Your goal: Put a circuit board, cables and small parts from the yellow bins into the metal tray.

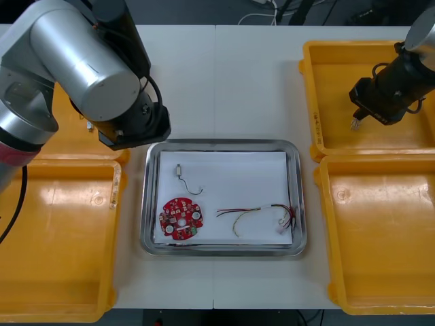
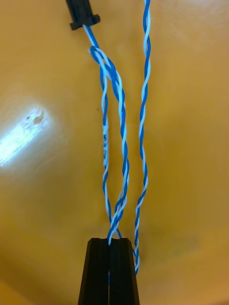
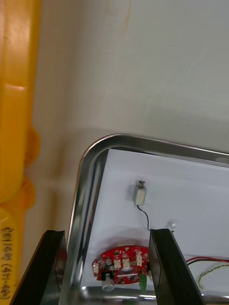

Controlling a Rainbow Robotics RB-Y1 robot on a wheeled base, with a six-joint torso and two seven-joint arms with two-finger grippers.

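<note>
The left gripper [image 3: 107, 232] hangs released, fingers wide apart, with a corner of the metal tray [image 1: 221, 143] beneath it. A circuit board [image 1: 181, 219] and a small metal part [image 1: 179, 172] lie just beyond its tips, and a red and yellow cable [image 1: 258, 214] lies farther off. The right gripper [image 2: 109, 243] is clenched on the twisted blue and white cable [image 2: 123, 128] over a yellow bin [image 1: 340, 54]. This looks like the cable pick-up. The next move calls for lifting the loops clear of the bin wall and carrying them to the tray.

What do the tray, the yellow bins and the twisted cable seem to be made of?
The tray: likely polished steel; its rim mirrors light. The yellow bins: probably moulded plastic, glossy with glare. The blue and white cable, in the right hand over a bin: smooth coloured coats suggest plastic insulation. The left hand hangs open over the tray's corner.
</note>
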